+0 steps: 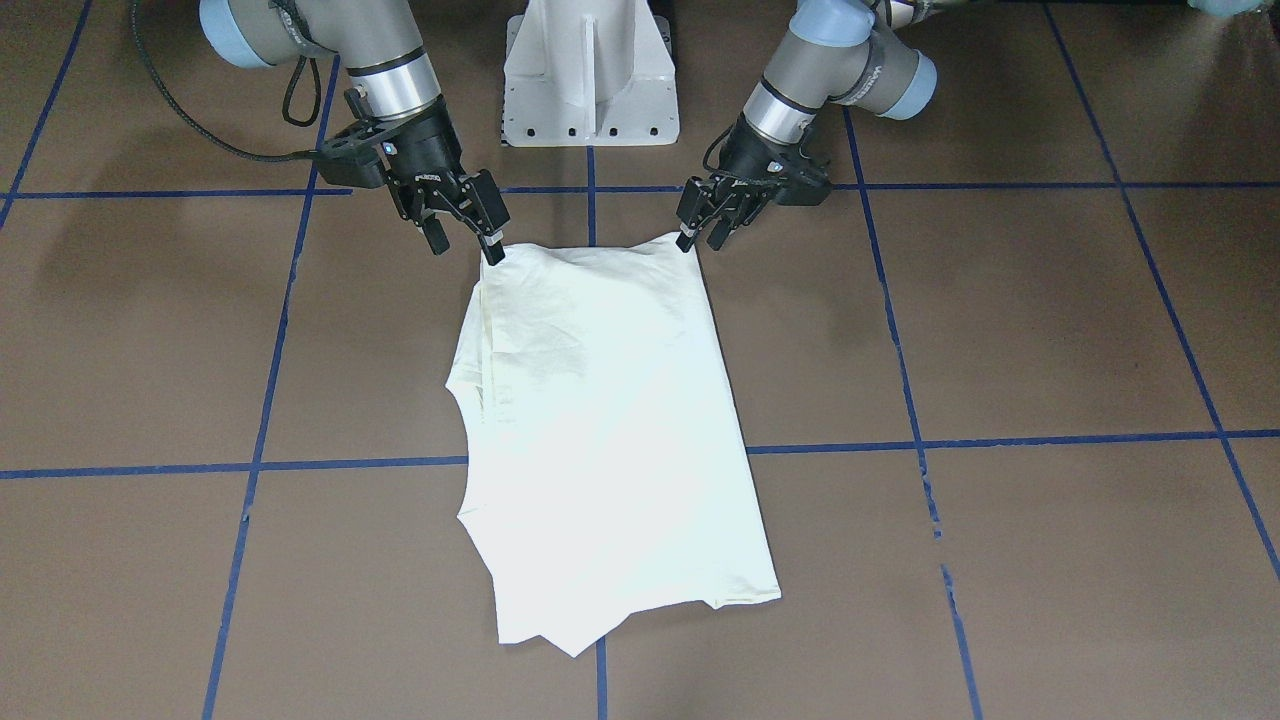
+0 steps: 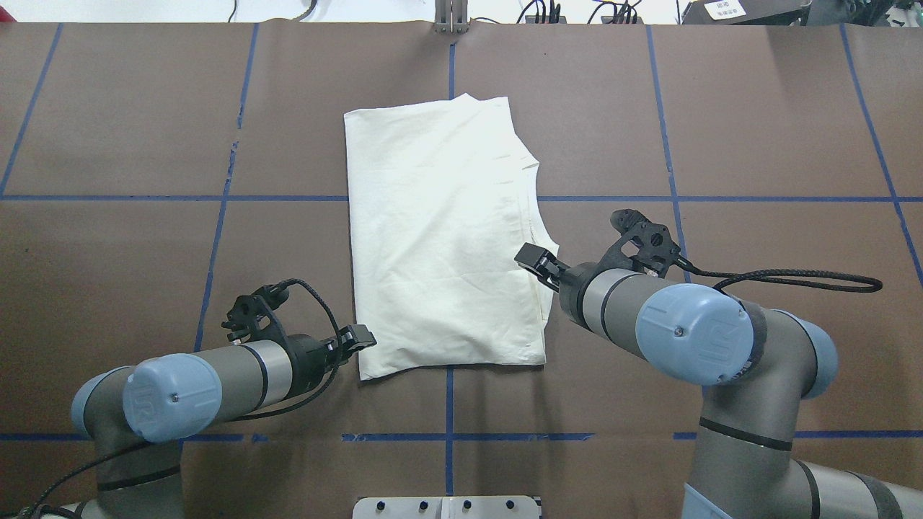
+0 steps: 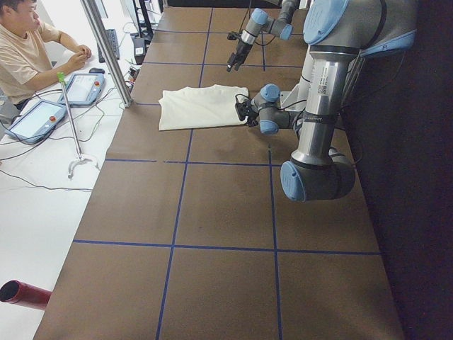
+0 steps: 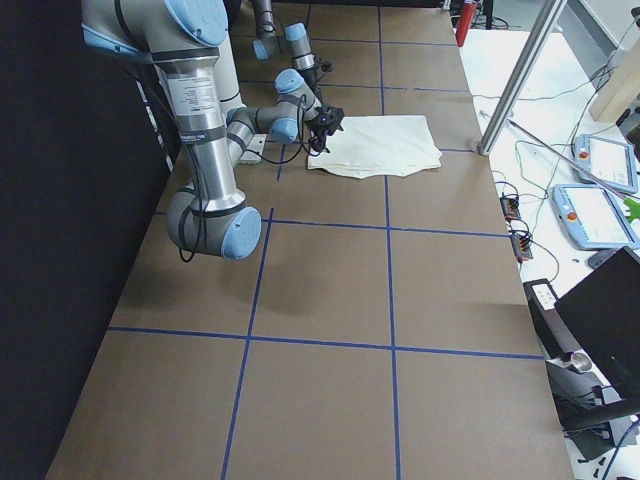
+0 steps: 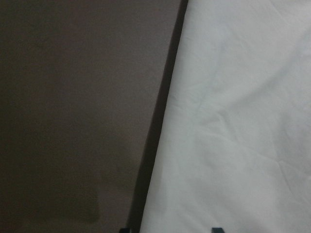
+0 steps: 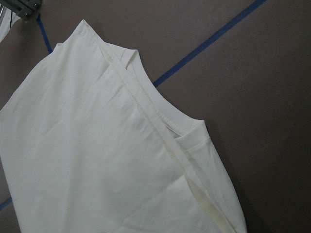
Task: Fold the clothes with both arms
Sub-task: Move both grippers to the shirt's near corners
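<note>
The cream-white shirt (image 1: 600, 420) lies flat on the brown table, folded into a long rectangle with its plain side up (image 2: 440, 231). My left gripper (image 1: 700, 238) is open at the shirt's near corner on my left side (image 2: 358, 337). In the left wrist view the shirt's edge (image 5: 233, 121) runs between the two fingertips. My right gripper (image 1: 465, 245) is open too, high up beyond the other near corner, over the shirt's layered right edge (image 2: 535, 258). The right wrist view shows that edge and the neckline (image 6: 87, 145), with no fingers in sight.
The white pedestal base (image 1: 590, 80) stands between the arms. Blue tape lines cross the brown table. In the exterior left view a person (image 3: 28, 49) sits at a side table with tablets (image 3: 85, 88) beside a metal post (image 3: 106, 49).
</note>
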